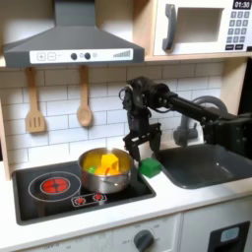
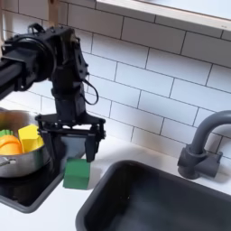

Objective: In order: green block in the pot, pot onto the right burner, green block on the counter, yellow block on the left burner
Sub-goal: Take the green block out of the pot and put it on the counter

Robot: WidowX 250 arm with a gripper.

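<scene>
The green block [image 1: 150,167] [image 2: 77,173] rests on the pale counter [image 1: 59,224] [image 2: 54,212], in the strip between the black cooktop and the sink. Just above it hangs my gripper [image 1: 142,150] [image 2: 79,146], open, with one finger on each side and nothing held. The silver pot [image 1: 103,169] [image 2: 13,153] stands on the cooktop's right burner in the first exterior view, directly to the left of the green block. The yellow block [image 1: 108,162] [image 2: 30,137] lies inside it among orange pieces. The left burner [image 1: 54,183] glows red and is bare.
A grey sink [image 1: 207,165] [image 2: 153,198] with a dark faucet [image 1: 202,108] [image 2: 203,149] takes up the right side. A wooden spatula [image 1: 34,108] and spoon [image 1: 84,103] hang on the tiled wall. A range hood [image 1: 69,44] and microwave [image 1: 202,25] sit overhead.
</scene>
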